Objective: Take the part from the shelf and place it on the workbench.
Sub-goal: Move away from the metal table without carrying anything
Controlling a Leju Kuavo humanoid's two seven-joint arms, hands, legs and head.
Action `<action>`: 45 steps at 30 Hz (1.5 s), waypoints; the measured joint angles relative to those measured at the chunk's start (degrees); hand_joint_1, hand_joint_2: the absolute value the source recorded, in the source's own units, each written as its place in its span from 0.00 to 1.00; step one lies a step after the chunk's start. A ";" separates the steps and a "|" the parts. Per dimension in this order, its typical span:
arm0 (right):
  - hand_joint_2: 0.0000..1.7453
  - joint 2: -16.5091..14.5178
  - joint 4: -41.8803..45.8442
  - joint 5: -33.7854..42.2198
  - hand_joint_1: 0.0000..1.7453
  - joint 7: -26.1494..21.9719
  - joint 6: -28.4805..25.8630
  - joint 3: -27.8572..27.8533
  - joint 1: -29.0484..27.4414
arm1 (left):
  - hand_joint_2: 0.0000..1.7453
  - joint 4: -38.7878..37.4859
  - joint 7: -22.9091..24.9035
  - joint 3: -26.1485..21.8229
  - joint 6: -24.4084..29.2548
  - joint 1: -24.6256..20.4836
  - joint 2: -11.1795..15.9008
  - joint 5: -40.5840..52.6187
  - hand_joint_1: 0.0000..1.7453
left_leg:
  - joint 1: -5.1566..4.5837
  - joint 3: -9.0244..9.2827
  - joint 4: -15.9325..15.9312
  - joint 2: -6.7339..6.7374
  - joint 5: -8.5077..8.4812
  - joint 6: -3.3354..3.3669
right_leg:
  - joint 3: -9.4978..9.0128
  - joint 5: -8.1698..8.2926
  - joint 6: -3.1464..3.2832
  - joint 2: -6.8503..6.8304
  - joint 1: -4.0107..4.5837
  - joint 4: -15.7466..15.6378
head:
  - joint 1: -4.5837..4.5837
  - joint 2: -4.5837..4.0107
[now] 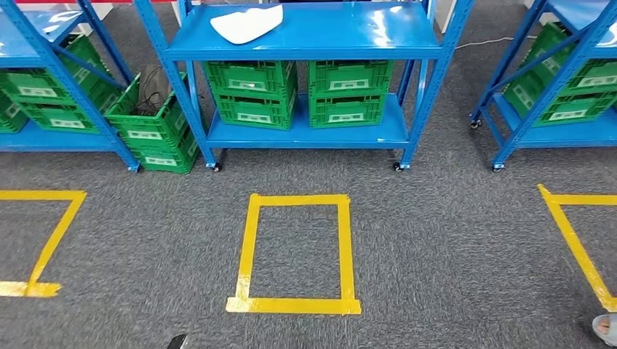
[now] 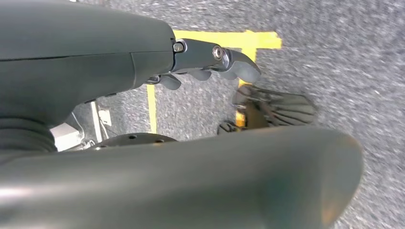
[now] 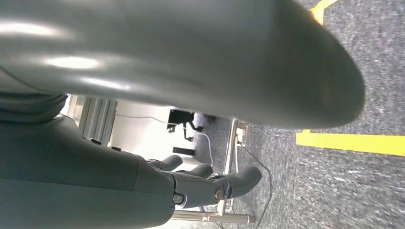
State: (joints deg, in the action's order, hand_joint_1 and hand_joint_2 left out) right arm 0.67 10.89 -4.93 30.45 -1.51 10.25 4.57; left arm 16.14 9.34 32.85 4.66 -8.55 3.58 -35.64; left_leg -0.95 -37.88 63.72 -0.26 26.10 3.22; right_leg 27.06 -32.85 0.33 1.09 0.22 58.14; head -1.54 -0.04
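The part (image 1: 246,24) is a flat white piece lying on the top board of the middle blue shelf (image 1: 349,33), left of its centre, seen in the head view. Both arms hang down at my sides, far from the shelf. My left hand (image 2: 210,62) hangs over the grey carpet with its fingers loosely extended and nothing in them. Beside my body, my right hand (image 3: 210,183) also has its fingers loosely spread and holds nothing.
Two stacks of green crates (image 1: 251,94) (image 1: 345,94) stand on the shelf's lower board. A green crate (image 1: 149,123) with cables stands on another at its left leg. More blue shelves flank it. A yellow tape square (image 1: 249,247) marks the carpet in front. A person's foot (image 1: 604,327) shows at lower right.
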 joint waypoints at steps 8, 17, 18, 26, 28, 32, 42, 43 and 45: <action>0.00 -0.16 0.02 0.09 0.00 0.06 -0.16 0.03 0.48 | 0.00 -0.09 -0.38 -0.55 0.01 -0.25 0.11 -0.47 0.00 | 0.26 5.68 -7.57 -0.03 0.41 -0.01 | 2.35 -4.06 -2.17 -0.33 -0.17 5.87 | -0.14 0.00; 0.00 0.19 -0.07 0.12 0.00 0.27 -0.03 0.03 0.30 | 0.00 -0.22 0.25 -0.81 -0.04 -0.27 -0.05 -0.35 0.00 | 0.44 9.71 -7.51 -0.08 4.79 -1.50 | 5.79 5.43 -2.11 -0.85 -0.44 0.89 | 1.61 0.00; 0.00 0.20 -0.07 0.12 0.00 0.28 -0.03 0.03 0.40 | 0.00 -0.23 0.25 -0.83 -0.04 -0.37 -0.03 -0.35 0.00 | 0.43 9.71 -7.50 -0.01 4.93 -1.77 | 5.48 5.12 -1.61 -0.83 -0.24 0.46 | 1.60 0.00; 0.00 0.22 -0.01 0.24 0.00 0.28 -0.04 0.03 0.39 | 0.00 -0.20 0.22 -0.85 0.03 -0.25 -0.01 -0.52 0.00 | 1.38 -0.93 10.23 0.11 9.76 -3.33 | 2.55 3.68 0.31 -0.67 -0.71 -1.23 | 0.09 0.00; 0.00 0.21 -0.01 0.28 0.00 0.28 -0.04 0.04 0.34 | 0.00 -0.23 0.21 -0.85 0.10 -0.16 0.03 -0.57 0.00 | 1.58 -1.56 7.66 0.12 5.66 -3.41 | 1.29 2.78 -0.03 -0.48 -0.89 -1.23 | -0.41 0.00; 0.00 0.22 -0.01 0.32 0.00 0.28 -0.04 0.05 0.38 | 0.00 -0.23 0.20 -0.85 0.13 -0.35 0.05 -0.74 0.00 | 1.59 3.38 -4.37 0.11 0.15 -3.29 | 0.21 0.75 -1.48 -0.36 -0.88 -1.19 | -1.13 0.00; 0.00 0.24 0.02 0.34 0.00 0.28 -0.04 0.05 0.46 | 0.00 -0.18 0.17 -0.87 0.05 -0.20 0.08 -0.90 0.00 | 1.22 6.19 -5.31 -0.04 2.82 -0.74 | 10.89 -4.30 -3.08 -0.57 -0.85 16.03 | 1.21 0.00; 0.00 0.24 0.02 0.34 0.00 0.28 -0.04 0.05 0.39 | 0.00 -0.18 0.19 -0.87 0.05 -0.18 0.07 -0.90 0.00 | 1.07 6.80 -5.31 -0.14 3.23 -0.69 | 10.90 -1.94 -2.75 -0.57 -0.70 14.19 | 1.49 0.00; 0.00 0.32 0.00 0.34 0.00 0.28 -0.05 0.05 0.31 | 0.00 -0.18 0.18 -0.88 0.02 -0.18 -0.02 -0.93 0.00 | 0.80 7.93 -5.37 -0.26 4.13 -0.71 | 8.87 3.39 -1.56 -0.62 -0.20 6.92 | 2.05 0.00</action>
State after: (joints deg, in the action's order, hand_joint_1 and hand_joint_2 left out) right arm 0.99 10.89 -4.59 30.73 -1.56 10.30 4.88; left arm 15.96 9.52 31.97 4.68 -8.72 3.56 -36.58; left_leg -0.15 -29.95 58.35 -0.51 30.23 2.51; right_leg 35.94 -29.46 -1.23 0.47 0.02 65.07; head 0.52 -0.04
